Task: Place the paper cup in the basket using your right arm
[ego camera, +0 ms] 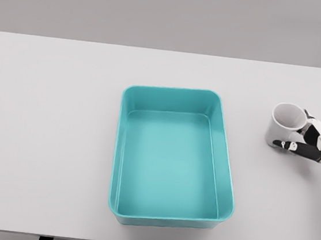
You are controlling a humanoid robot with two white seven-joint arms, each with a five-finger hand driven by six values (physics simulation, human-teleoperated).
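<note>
White paper cup (283, 123) upright, right of teal basket (174, 156), right hand (311, 142) around it

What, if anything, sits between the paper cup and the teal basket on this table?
Nothing visible. The paper cup stands upright, right of the basket, with the right hand at its side. Only bare table separates cup and basket; the basket holds nothing.

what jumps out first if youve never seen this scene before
The teal basket sits empty at the middle of the white table, the only colour in view. To its right, near the table's edge, the right hand wraps its fingers round the upright white paper cup.
</note>
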